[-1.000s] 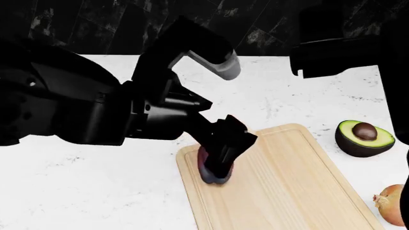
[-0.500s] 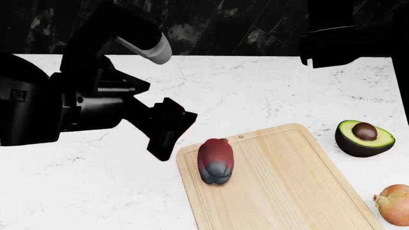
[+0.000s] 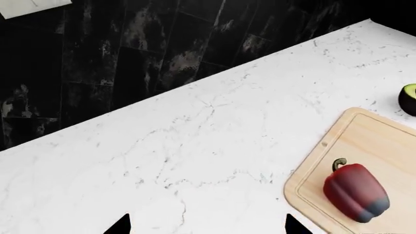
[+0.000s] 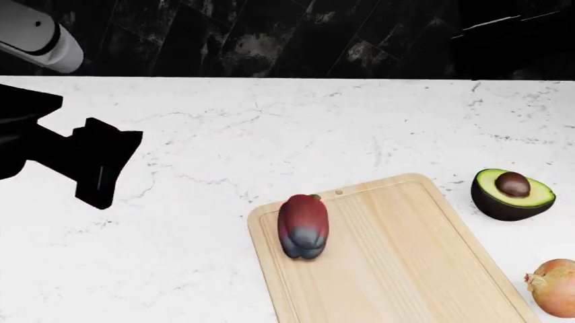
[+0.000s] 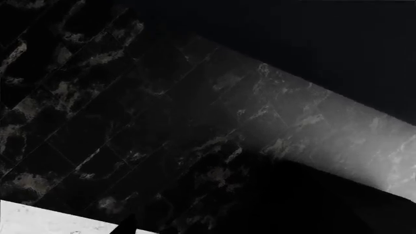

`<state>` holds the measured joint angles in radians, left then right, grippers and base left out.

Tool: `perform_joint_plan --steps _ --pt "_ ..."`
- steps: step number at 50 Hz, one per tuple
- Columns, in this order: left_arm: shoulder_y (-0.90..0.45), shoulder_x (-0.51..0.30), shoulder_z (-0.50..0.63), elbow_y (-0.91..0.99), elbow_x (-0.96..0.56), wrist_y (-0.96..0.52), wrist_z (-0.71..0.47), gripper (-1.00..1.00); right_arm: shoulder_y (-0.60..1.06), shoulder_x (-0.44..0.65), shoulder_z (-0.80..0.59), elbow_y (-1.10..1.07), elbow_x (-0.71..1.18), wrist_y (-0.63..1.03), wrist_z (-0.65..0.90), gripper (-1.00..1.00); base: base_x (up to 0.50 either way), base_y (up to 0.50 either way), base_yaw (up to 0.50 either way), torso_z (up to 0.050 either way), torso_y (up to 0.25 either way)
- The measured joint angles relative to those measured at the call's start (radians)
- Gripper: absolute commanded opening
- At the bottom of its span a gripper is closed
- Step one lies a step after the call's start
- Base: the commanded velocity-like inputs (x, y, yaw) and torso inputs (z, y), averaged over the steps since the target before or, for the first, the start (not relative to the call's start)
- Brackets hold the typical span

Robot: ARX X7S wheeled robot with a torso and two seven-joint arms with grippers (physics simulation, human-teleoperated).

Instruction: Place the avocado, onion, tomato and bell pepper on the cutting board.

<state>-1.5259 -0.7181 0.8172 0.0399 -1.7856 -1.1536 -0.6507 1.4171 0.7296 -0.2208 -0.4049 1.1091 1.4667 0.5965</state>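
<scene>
Well, the left claw [image 4: 94, 171] had let go of the bell pepper [image 4: 303, 226], pulled well away from the cutting board [image 4: 395, 256] with nothing in it; avocado [image 4: 512, 194] and onion [image 4: 554, 287] waited beside the board; tomato unseen.

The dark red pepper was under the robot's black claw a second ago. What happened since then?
The left gripper let go of the elongated dark red bell pepper and pulled away to the robot's left, off the pale wooden cutting board. The pepper stayed lying on the board's far-left corner. The halved avocado and golden-skinned onion have not moved, both still off the board.
</scene>
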Motion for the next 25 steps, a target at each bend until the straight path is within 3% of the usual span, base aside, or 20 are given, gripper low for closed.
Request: perform_joint_plan --steps 12,25 --pt "-0.009 -0.105 -0.039 0.098 -0.126 0.004 -0.131 1.0 0.133 -0.022 -0.114 0.265 -0.032 0.036 -0.109 1.0 0.0 0.0 0.0 0.0 0.0" --pt "-0.058 -0.145 -0.051 0.137 -0.225 -0.002 -0.213 1.0 0.322 -0.085 -0.257 0.633 -0.02 0.079 -0.221 1.0 0.0 0.0 0.0 0.0 0.0"
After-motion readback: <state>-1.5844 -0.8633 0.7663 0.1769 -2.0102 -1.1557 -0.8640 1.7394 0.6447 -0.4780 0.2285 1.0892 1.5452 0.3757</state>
